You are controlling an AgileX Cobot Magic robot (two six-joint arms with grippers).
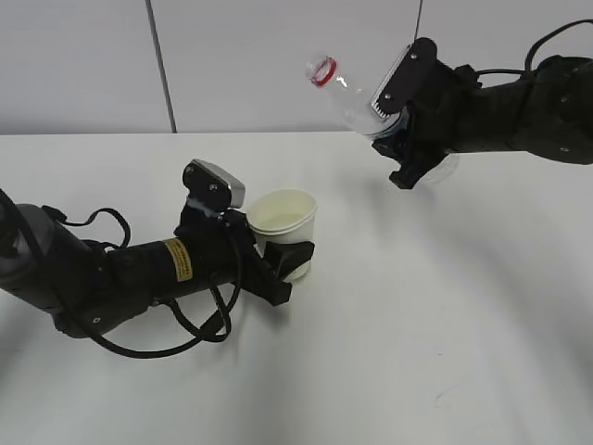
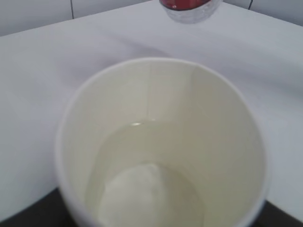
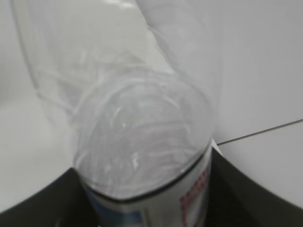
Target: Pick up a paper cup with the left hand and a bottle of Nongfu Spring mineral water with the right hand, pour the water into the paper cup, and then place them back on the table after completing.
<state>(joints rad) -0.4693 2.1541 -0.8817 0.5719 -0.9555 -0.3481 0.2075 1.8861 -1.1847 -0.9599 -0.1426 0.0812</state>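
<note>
Paper cup (image 1: 283, 221) clamped in left gripper (image 1: 289, 260) — bottle (image 1: 357, 97) pinched in right gripper (image 1: 408, 139), tilted; spillage risked if cup tipped during lowering.

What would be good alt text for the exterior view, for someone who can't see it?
Two black robot arms work over a white table: the left claw grips an upright paper cup, while the right claw holds a clear plastic bottle raised and tilted, its red-ringed neck pointing up and left, off to the right of the cup rather than over it.
</note>
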